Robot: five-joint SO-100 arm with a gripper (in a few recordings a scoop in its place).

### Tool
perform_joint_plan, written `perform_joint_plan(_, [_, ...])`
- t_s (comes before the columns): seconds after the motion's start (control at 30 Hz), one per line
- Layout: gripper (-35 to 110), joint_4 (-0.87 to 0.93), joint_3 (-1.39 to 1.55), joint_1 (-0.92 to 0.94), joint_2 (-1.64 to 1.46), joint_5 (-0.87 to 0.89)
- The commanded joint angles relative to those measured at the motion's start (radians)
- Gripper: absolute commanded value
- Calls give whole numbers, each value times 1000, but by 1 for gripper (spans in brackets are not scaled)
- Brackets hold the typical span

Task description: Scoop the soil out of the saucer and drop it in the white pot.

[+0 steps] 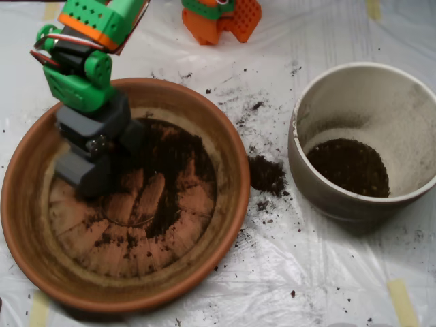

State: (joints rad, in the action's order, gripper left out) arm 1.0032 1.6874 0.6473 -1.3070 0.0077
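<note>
Overhead view. The green-and-orange arm (85,48) is reaching down from the top left into the saucer (27,204), which is sitting at the left of the surface (327,272) on clear plastic sheeting. The grey tool (95,153) is resting low at the saucer's upper left, its lower end touching the ridged base; how far apart its shells are standing, and whether they are holding anything, I cannot tell from above. The soil (174,160) is lying mostly just right of the tool, across the upper middle of the base, with thin smears lower down. A small spilled clump (267,174) is sitting on the sheeting between the saucer and the white pot (381,88). More soil is lying in the pot's bottom. The pot is standing upright at the right, apart from the saucer.
</note>
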Motion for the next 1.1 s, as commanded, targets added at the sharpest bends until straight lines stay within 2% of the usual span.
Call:
perform_joint_plan(0.0, [16,-8,89,-31,-118,11])
perform_joint_plan(0.63, [10,-137,308,28,-275,-35])
perform_joint_plan(1.07, [0,-390,546,5,-512,-193])
